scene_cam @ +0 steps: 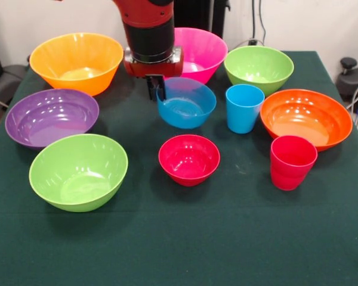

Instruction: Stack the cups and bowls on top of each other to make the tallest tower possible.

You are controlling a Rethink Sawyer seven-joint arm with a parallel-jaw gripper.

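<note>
My gripper [156, 92] hangs at the left rim of the small blue bowl [190, 106], which is held just above the table. The fingers stand close together, one on each side of the rim, shut on it. The small red bowl [189, 158] sits in front of it. The light blue cup [244, 108] stands upright just right of the blue bowl. The red-pink cup [292, 162] stands upright at the front right. Each piece stands alone; no tower shows.
Large bowls ring the middle on the green cloth: yellow-orange [76, 59] and pink [204, 52] at the back, lime green [259, 68] back right, orange [306, 117] right, purple [51, 117] left, lime green [78, 171] front left.
</note>
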